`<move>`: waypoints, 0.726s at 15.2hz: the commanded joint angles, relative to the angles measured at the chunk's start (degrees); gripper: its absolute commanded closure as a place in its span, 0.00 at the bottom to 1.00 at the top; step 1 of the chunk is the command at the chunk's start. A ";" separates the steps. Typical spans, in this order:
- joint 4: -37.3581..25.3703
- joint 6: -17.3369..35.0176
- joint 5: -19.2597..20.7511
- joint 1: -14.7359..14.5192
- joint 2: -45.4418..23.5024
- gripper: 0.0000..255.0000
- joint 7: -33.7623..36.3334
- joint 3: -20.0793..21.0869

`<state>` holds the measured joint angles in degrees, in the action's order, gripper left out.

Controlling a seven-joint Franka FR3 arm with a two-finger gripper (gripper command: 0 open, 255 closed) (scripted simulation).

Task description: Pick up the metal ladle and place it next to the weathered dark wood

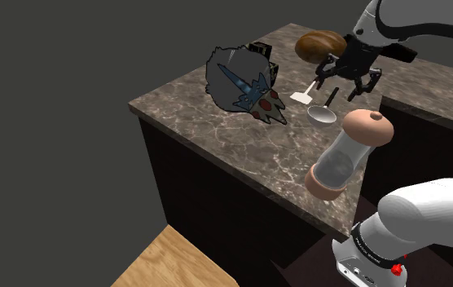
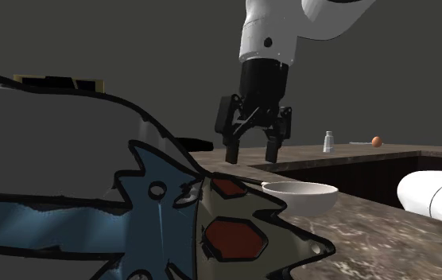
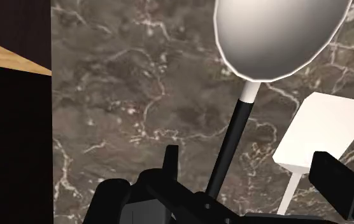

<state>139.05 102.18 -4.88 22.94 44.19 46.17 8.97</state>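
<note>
Two fingers of the pincer (image 1: 343, 88) stand apart just over the dark handle of the ladle (image 1: 323, 115), which lies on the marbled surface (image 1: 192, 122), bowl nearer the shoulder view's camera.

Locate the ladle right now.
The ladle lies on the marble counter toward the shoulder view's right, beside a white spatula, its dark handle under the open gripper, not held.
</note>
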 commanded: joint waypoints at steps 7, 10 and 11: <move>5.88 6.95 -0.96 2.92 0.20 0.00 7.82 2.02; 5.88 6.95 -0.96 2.92 0.20 0.00 7.82 2.02; 5.88 6.95 -0.96 2.92 0.20 0.00 7.82 2.02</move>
<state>144.89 109.05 -5.83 25.86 44.41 53.98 10.97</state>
